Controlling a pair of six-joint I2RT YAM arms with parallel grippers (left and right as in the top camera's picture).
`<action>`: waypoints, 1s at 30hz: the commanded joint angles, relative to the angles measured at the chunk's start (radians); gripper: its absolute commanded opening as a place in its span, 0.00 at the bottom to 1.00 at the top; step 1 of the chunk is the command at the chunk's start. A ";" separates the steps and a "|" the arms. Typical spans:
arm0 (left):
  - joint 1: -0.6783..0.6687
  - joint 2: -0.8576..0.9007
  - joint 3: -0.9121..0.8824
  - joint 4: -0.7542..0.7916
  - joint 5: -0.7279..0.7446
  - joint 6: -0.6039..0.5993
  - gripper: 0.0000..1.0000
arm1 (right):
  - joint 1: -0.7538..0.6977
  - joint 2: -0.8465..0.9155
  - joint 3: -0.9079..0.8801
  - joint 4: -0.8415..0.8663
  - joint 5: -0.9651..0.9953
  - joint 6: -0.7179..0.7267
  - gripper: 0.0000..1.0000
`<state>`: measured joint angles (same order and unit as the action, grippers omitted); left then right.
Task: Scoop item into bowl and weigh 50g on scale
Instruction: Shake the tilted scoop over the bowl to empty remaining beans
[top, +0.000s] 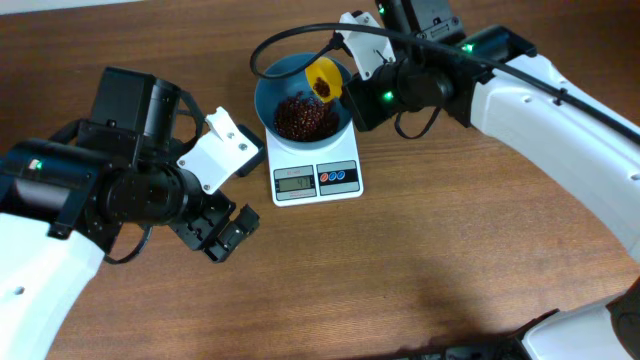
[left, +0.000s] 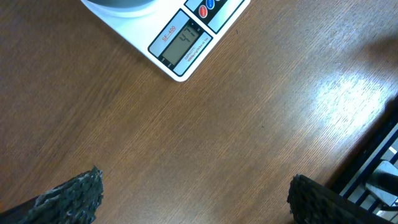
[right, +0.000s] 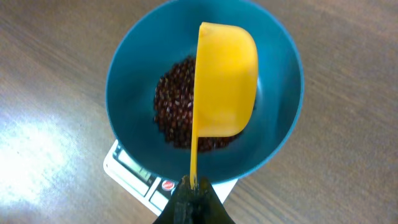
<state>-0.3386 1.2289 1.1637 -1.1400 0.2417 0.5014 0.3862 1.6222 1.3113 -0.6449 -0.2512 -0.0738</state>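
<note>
Brown wood-grain table (top: 420, 260) fills every view. Nearest the front edge, the left gripper (top: 225, 232) hangs well above the bare wood, its jaws spread wide with nothing between them; in its own wrist view the two dark ribbed fingers (left: 78, 194) sit at opposite lower corners with only tabletop between. Just beyond it, and apart from it, the white scale (top: 316, 178) stands flat on the table. Its grey display (left: 184, 45) shows dark digits that I cannot read for certain, and the red and blue buttons (top: 337, 177) lie beside the display. On the scale's platform sits the blue bowl (top: 268, 95), upright, with a heap of dark reddish-brown beans (top: 303, 118) in its bottom. Farther back, the right gripper (right: 194, 202) is clamped tight on the thin handle of the yellow scoop (right: 227, 81). The scoop's cup is held over the bowl, above the beans, tipped on its side. Some beans remain in it.
</note>
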 joint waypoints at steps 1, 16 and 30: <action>-0.002 0.002 0.000 0.002 -0.003 0.013 0.99 | 0.006 0.007 0.015 -0.016 0.021 0.008 0.04; -0.002 0.002 0.000 0.002 -0.003 0.013 0.99 | 0.020 0.006 0.064 -0.025 0.002 0.030 0.04; -0.002 0.002 0.000 0.002 -0.003 0.013 0.99 | 0.025 0.023 0.071 -0.047 0.015 0.057 0.04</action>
<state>-0.3386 1.2289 1.1637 -1.1400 0.2417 0.5014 0.4068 1.6394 1.3567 -0.6926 -0.2157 -0.0303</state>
